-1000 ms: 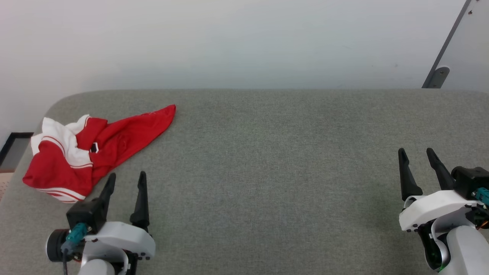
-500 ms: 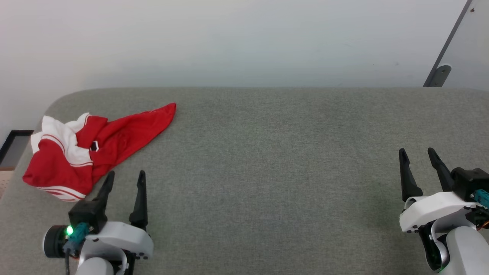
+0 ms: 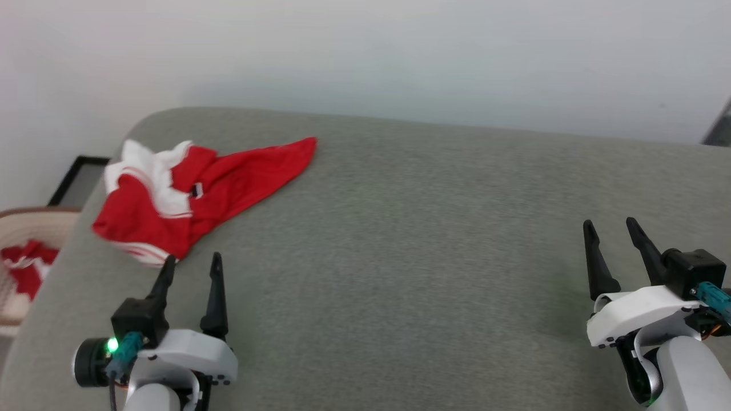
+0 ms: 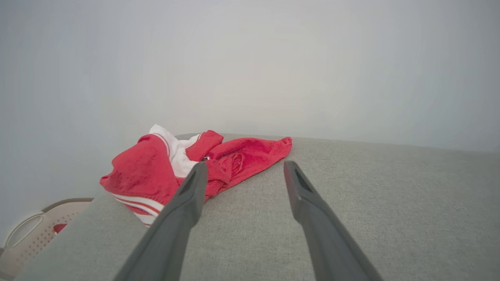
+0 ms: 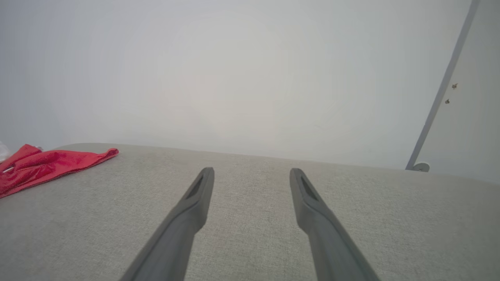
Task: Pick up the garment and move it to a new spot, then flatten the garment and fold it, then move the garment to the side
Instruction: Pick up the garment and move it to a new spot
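The garment (image 3: 228, 177) is lying crumpled at upper left; left gripper (image 3: 193, 258) and right gripper (image 3: 608, 222) are both hanging released, empty.

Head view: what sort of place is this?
Probably an indoor garment-folding test station: a grey fabric-covered table against a plain wall, a crumpled garment, a basket holding red cloth beside it.

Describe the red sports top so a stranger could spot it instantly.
Start at the grey table and go to its far left corner. The red sports top lies crumpled there, just beyond the left gripper. Unlike the red cloth in the basket off the table's edge, it sits on the tabletop, with white striped-trim panels and a small black emblem.
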You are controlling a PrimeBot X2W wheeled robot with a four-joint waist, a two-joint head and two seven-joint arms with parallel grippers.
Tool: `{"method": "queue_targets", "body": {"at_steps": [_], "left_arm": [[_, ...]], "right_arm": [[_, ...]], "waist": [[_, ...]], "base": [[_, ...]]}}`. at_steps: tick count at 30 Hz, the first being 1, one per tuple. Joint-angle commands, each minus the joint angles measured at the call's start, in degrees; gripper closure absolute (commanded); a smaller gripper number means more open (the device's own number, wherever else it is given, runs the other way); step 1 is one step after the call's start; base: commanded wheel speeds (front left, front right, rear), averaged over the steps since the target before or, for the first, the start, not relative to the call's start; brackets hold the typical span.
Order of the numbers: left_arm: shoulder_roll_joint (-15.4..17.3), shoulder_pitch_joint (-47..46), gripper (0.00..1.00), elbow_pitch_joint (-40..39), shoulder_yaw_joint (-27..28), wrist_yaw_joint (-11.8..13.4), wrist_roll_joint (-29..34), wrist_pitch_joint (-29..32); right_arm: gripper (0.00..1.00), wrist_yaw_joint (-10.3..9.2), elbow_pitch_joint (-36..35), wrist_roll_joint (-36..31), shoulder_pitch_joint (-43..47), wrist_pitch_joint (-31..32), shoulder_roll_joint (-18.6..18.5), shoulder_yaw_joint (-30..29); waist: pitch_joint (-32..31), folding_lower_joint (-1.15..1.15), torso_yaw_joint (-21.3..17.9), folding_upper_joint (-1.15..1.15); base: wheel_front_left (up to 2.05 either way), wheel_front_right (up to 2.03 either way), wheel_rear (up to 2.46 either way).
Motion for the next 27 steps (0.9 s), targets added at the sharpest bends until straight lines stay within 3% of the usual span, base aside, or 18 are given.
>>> {"method": "queue_targets", "body": {"at_steps": [1, 19, 27], "left_arm": [[-0.2, 0.5, 0.00, -0.2, 0.2, 0.2, 0.4, 0.0], [-2.6, 3.3, 0.00, -0.8, 2.3, 2.2, 1.4, 0.0], [-3.4, 7.0, 0.00, -5.0, 5.1, 4.7, -0.7, 0.0]], "right_arm": [[0.00, -0.08, -0.3, -0.2, -0.2, -0.3, -0.1, 0.3], [0.00, -0.08, 0.1, 0.5, -1.2, -0.3, 0.6, 6.9], [0.00, -0.08, 1.5, 2.3, -5.4, -0.3, 2.0, 14.6]], "waist": [[0.8, 0.00, 4.4, 0.00], [0.9, 0.00, 23.4, 0.00], [2.6, 0.00, 24.6, 0.00]], "base": [[0.00, 0.00, 0.00], [0.00, 0.00, 0.00], [0.00, 0.00, 0.00]]}}
